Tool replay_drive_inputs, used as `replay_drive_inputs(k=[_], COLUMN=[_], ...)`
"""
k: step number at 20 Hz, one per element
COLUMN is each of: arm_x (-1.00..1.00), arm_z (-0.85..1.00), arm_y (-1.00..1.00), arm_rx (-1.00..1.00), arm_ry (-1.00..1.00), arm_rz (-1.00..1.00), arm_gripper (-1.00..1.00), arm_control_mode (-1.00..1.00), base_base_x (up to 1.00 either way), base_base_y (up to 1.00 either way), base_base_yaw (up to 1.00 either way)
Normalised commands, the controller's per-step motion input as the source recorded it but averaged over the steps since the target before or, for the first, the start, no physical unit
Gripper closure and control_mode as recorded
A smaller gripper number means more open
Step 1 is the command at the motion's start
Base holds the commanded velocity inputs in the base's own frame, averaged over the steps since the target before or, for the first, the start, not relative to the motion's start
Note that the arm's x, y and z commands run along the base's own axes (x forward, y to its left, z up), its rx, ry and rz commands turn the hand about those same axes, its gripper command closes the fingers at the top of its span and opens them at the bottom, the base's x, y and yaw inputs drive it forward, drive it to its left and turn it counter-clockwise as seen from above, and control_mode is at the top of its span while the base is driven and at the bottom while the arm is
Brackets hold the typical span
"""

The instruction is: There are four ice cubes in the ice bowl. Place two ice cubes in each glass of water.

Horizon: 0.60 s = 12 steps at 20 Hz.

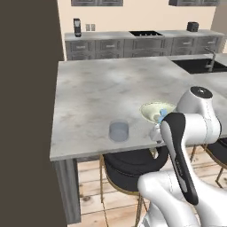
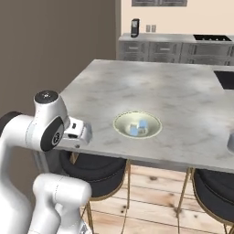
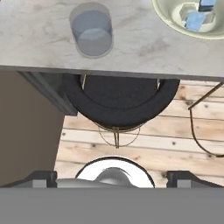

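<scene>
Opening step, nothing picked. Gripper jaws wide apart, empty, hanging off the counter edge above a stool. Ice bowl with ice cubes ahead-right; glass of water ahead-left. Next: reach forward over the bowl, descend on one cube.

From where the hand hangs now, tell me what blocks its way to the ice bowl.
Nothing visible does. The open gripper hangs off the counter's near edge, above a black stool. The ice bowl with its ice cubes sits beyond that edge, apart from the glass.
</scene>
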Motion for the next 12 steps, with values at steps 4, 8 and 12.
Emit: replay_drive_inputs(k=[4, 8, 12], arm_x=[0.0, 0.0, 0.0], arm_z=[0.0, 0.0, 0.0], arm_y=[0.0, 0.0, 0.0], arm_rx=[0.0, 0.0, 0.0], arm_ry=[0.0, 0.0, 0.0], arm_rz=[0.0, 0.0, 0.0], arm_gripper=[-1.0, -1.0, -1.0], arm_control_mode=[1.0, 1.0, 1.0], base_base_x=[0.0, 0.0, 0.09], base_base_y=[-0.72, -0.66, -0.53], base_base_yaw=[0.0, 0.0, 0.0])
